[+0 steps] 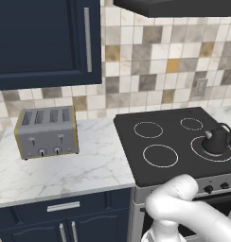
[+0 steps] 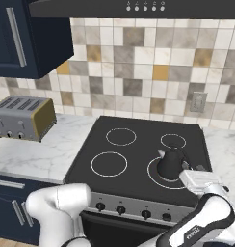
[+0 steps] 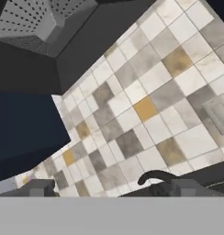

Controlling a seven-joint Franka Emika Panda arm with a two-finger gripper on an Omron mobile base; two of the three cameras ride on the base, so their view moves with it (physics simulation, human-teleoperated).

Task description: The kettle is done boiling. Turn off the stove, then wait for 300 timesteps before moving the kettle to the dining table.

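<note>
I am holding the claw (image 3: 109, 192) with its jaws spread wide and gripping nothing, just near of the kettle (image 2: 171, 163). In the right base view the white hand is sitting level at the near right edge of the stove (image 2: 138, 144), pointing toward the far wall; whether it is touching the kettle I cannot tell. In the hand view the two dark fingertips (image 3: 40, 188) are standing well apart, and the thin arched handle is rising between them. I judge this posture is lining up an approach to the stove's knobs.

The kettle is standing upright on the near right burner, inside the white ring. It is small, rounded and dark grey-black, with a knob lid, a short spout and an arched black handle. The other three burners are bare.

The row of dark knobs (image 2: 121, 210) is running along the steel front, below the glass. I cannot tell from these views whether the burner is off. The grey toaster (image 1: 46, 133) is sitting on the marble bench (image 1: 79, 170) at far left, well apart from the stove.
</note>
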